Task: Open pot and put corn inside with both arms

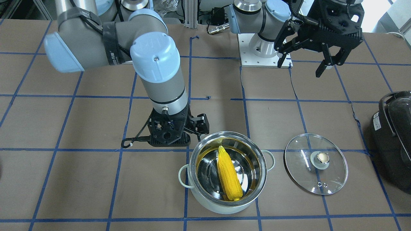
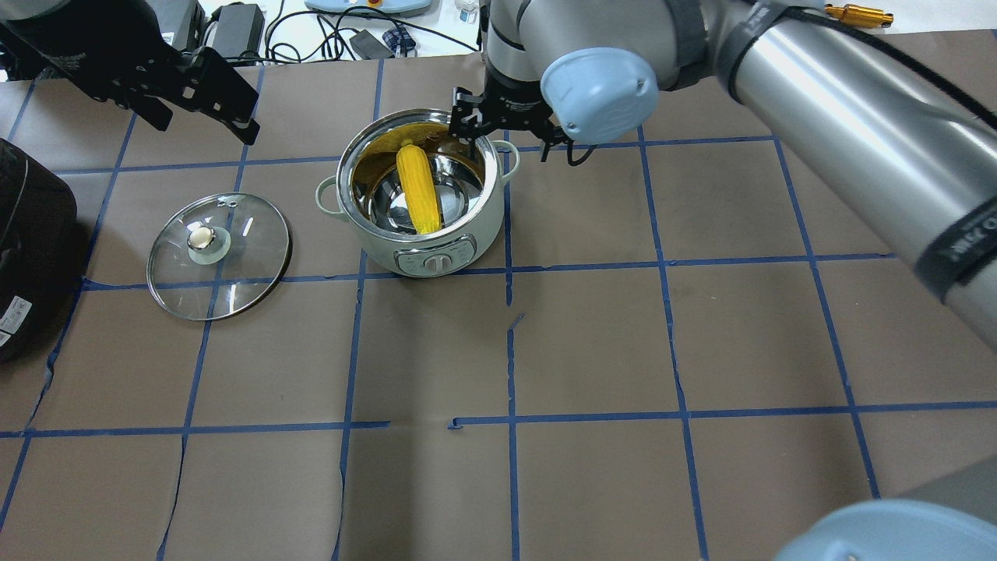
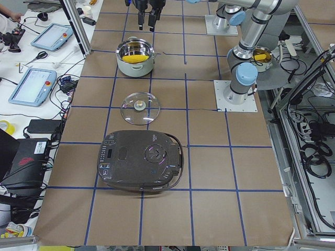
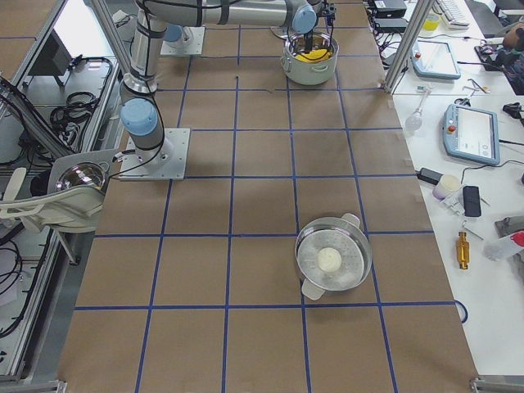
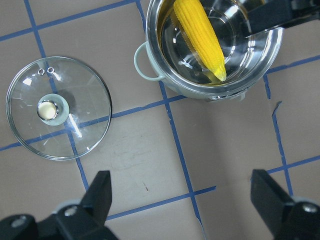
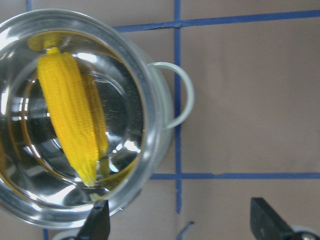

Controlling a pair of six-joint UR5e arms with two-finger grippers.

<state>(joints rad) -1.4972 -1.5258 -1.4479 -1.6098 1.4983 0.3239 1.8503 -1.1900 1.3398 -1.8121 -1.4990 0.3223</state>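
Note:
The mint-green pot point(image 1: 205, 200) stands open, and the yellow corn point(image 1: 229, 175) lies inside it, tip against the rim. The clear glass lid point(image 1: 334, 175) lies flat on the table beside the pot, knob up. My right gripper point(image 1: 192, 131) hangs open and empty just above the pot's rim, by one loop handle point(image 6: 182, 95); the right wrist view shows the corn point(image 6: 70, 115) below it. My left gripper point(image 1: 300, 69) is open and empty, raised well clear; its wrist view shows lid point(image 5: 75, 100), pot point(image 5: 152, 50) and corn point(image 5: 200, 35). Overhead, the pot point(image 2: 436, 257) sits right of the lid point(image 2: 241, 273).
A black glossy appliance point(image 1: 395, 138) with a handle sits past the lid at the table's left end point(image 2: 31, 249). A second open steel pot point(image 4: 332, 262) stands far off at the right end. Blue tape lines grid the brown table cover.

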